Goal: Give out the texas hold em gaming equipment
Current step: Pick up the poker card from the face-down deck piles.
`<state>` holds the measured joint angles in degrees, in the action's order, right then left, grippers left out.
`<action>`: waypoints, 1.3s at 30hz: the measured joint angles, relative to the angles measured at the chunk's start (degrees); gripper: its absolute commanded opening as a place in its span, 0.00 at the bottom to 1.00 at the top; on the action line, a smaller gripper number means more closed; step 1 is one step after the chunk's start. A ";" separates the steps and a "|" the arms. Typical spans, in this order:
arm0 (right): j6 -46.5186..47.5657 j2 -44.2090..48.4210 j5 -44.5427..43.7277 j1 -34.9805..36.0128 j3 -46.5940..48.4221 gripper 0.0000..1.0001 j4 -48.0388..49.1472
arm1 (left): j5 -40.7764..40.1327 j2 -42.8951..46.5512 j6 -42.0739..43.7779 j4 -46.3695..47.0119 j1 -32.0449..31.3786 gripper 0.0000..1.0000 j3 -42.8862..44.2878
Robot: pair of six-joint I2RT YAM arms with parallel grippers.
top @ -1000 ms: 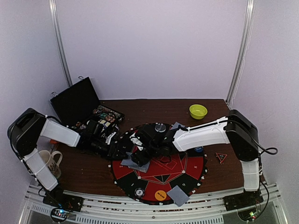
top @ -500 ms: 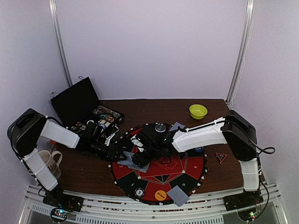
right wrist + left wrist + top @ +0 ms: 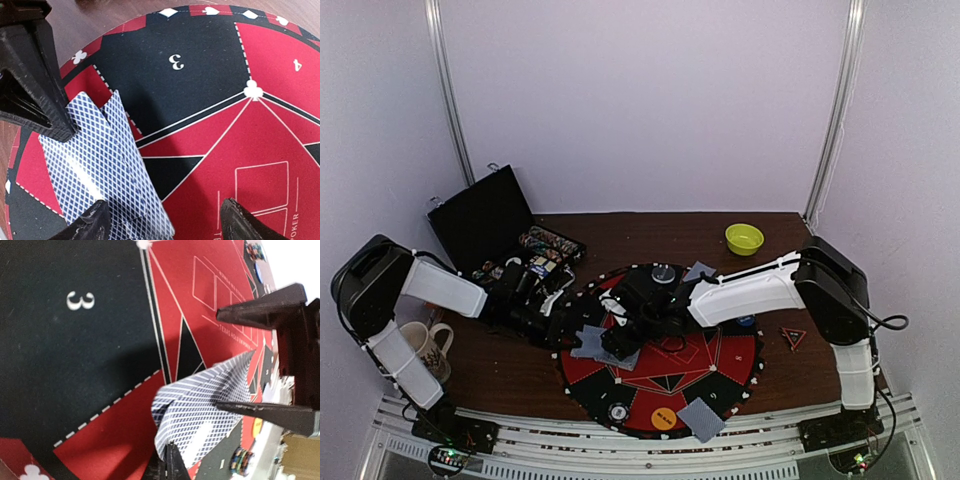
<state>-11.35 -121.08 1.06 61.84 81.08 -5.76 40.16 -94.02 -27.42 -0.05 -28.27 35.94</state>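
**Near rim, lower centre of the top view.** The mat is round, flat and matte. It has red and black sectors, thin white lines, printed numerals and suit symbols along its rim. On its near edge lies a near card, flat and grey-blue. An orange button disc sits just beside it. A small near chip stack with a striped edge stands left of the disc.

**Centre-left of the mat.**
- Two playing cards overlap, backs up. They are thin and flexible, with a fine blue lattice on white.
- In the left wrist view the cards arch up off the mat. Their faces are hidden.
- The left gripper is closed, with its black tips pinching the cards' edge. The pinch point is partly cut off by the bottom of that frame.
- The right gripper stands wide apart and grasps nothing. Its fingers are hard, angular and black. The one at lower left of the right wrist view meets the cards' lower edge. Whether it presses on them cannot be told.

**Far rim, upper centre.** A far chip stack and a far card lie here, the card partly covered by the right arm.

**Beyond the mat.**
- A smooth lime-green bowl stands at upper right.
- An open black case stands at upper left. Its contents are too small to identify.
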 measured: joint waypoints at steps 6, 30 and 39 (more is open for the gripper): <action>0.87 3.85 6.14 -1.62 -3.89 0.76 0.61 | 2.43 0.42 0.39 0.35 0.04 0.00 -0.02; -1.05 5.49 25.75 -9.46 -8.41 0.39 5.90 | 6.73 -2.16 2.01 2.97 -4.50 0.04 2.97; -0.59 4.04 23.63 -9.42 -8.33 0.36 4.87 | 5.46 -2.16 3.50 0.98 -4.50 0.33 3.08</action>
<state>-11.94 -117.03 24.69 52.42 72.75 -0.89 45.63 -96.18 -23.92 0.93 -32.77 39.03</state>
